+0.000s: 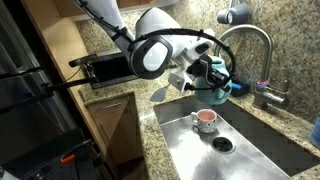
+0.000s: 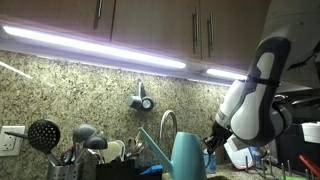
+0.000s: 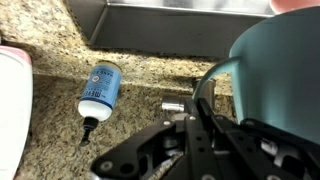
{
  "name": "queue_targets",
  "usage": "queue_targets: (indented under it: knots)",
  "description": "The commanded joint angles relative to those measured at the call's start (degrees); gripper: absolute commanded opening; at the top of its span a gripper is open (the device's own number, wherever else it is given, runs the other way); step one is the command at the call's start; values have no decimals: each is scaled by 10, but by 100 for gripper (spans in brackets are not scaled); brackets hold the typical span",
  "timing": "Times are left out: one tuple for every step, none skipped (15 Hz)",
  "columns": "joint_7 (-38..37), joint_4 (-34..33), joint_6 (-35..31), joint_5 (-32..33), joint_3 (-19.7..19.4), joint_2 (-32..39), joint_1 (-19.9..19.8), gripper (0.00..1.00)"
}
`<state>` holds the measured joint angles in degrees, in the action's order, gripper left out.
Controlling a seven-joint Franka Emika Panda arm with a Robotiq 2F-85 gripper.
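Teal watering can (image 3: 275, 70): carried by the hand (image 1: 212, 76), at the far edge of the sink (image 1: 260, 135), by the base of the faucet (image 1: 252, 38).

Hand: closed, jaws drawn nearly together on the can's teal handle (image 3: 205, 85). In the wrist view the handle arcs up from between the fingers to the teal body. The exact contact point is hidden behind the hand's own black linkage.

Can, orientation: roughly upright in an exterior view (image 2: 185, 150), with its long spout (image 2: 150, 135) slanting up and away from the arm. Much of the teal body shows below the hand in the exterior view that looks into the sink.

Just beside the hand, on the granite table (image 3: 150, 70): a small bottle (image 3: 100, 86) with a blue label, standing upright with its dark tip on top. It is near the can but not touching it. A white object (image 3: 12, 100) is cut off at the frame edge beyond the bottle; I cannot identify it.

In the sink: a pinkish cup (image 1: 204, 120) stands upright beside the drain (image 1: 222, 144), below the can and apart from it.

Further out: kitchen utensils (image 2: 80, 145) stand along the backsplash, under a lit light strip (image 2: 90, 45).
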<state>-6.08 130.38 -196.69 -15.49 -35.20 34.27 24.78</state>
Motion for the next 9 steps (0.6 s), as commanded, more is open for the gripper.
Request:
queue_targets:
  knots:
    - [0, 0, 0, 0, 0, 0, 0, 2]
    - [-1, -4, 3, -9, -11, 11, 12, 2]
    - [-1, -9, 10, -10, -12, 19, 13, 2]
    - [-2, -15, 17, -12, -15, 29, 15, 2]
    - [-3, -20, 23, -15, -21, 39, 20, 2]
    - [-3, -25, 28, -16, -25, 48, 22, 2]
    - [-5, -29, 31, -18, -29, 56, 24, 2]
    - [-6, -32, 34, -20, -33, 62, 26, 2]
    - [10, -36, 38, -33, -28, 64, 19, 2]
